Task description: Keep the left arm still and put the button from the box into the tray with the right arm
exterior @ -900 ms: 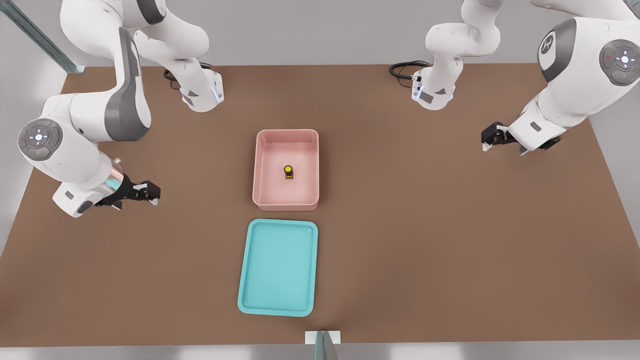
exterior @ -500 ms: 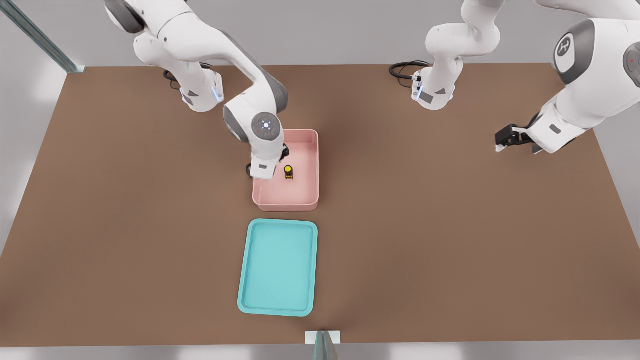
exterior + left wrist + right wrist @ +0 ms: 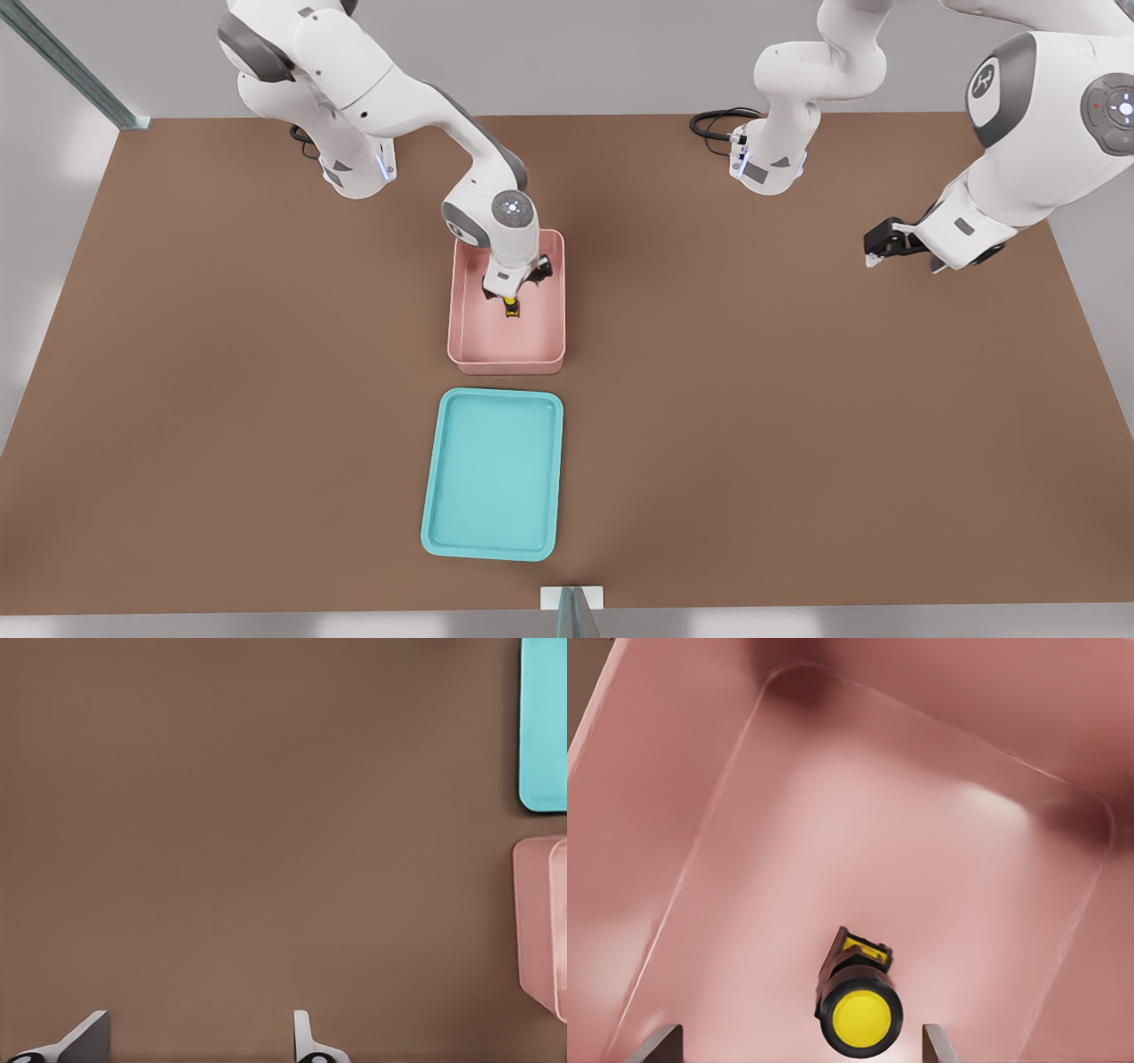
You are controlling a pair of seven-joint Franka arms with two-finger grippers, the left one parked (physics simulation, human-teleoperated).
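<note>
- The button [image 3: 512,308] stands on the floor of the pink box [image 3: 462,292], its round yellow cap up on a dark blocky base, roughly at the middle of the box and clear of all four walls.
- In the right wrist view the button [image 3: 858,1008] sits between the two fingertips [image 3: 656,1045], which flank it on either side with a clear gap to each — the fingers are spread wide and touch nothing.
- The gripper [image 3: 512,291] hangs inside the box's opening, directly over the button, pointing down; from the front view it hides the upper part of the button, so only the lower part of the yellow cap and the base show beneath it.
- The right arm [image 3: 399,89] reaches in from about 10 o'clock of the box, its base on the brown worktop [image 3: 797,399] near the far edge.
- The box is a tall-walled bin with rounded corners; its inner floor [image 3: 877,859] is bare apart from the button.
- The turquoise tray [image 3: 432,496] lies flat on the worktop at 6 o'clock of the box — near it, not touching, a strip of worktop between them.
- In the left wrist view, an edge of the tray [image 3: 542,726] and of the box [image 3: 539,921] show side by side on the worktop.
</note>
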